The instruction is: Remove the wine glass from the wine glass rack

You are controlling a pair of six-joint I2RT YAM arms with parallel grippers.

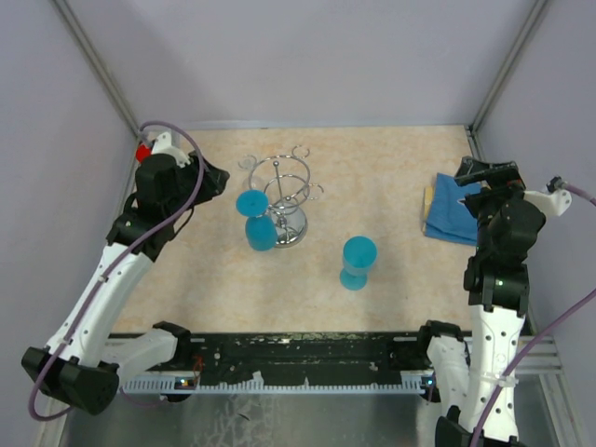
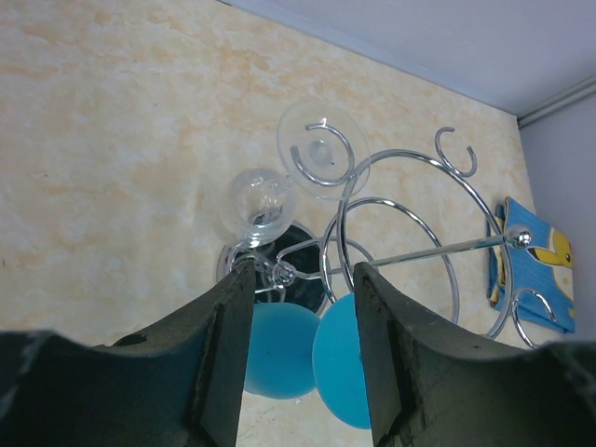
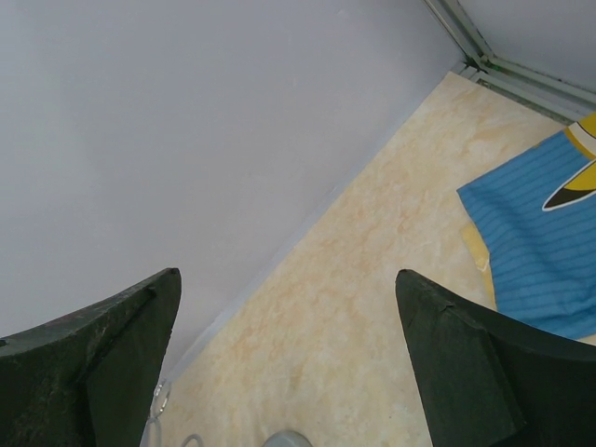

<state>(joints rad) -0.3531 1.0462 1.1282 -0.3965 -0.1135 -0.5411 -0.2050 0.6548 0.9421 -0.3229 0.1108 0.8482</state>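
The chrome wine glass rack (image 1: 282, 197) stands mid-table on its round shiny base. A blue wine glass (image 1: 255, 220) hangs from a hook arm on its left side, foot up and bowl down. In the left wrist view a clear wine glass (image 2: 257, 200) also hangs from a curled hook, and the blue glass (image 2: 279, 349) shows between the fingers. My left gripper (image 1: 220, 179) is open just left of the rack, jaws (image 2: 303, 270) facing the hanging glasses without touching them. My right gripper (image 1: 484, 173) is open and empty at the far right.
A second blue wine glass (image 1: 358, 262) stands on the table right of the rack. A blue cloth (image 1: 453, 209) lies under the right gripper and shows in the right wrist view (image 3: 540, 247). Grey walls close in the back and sides.
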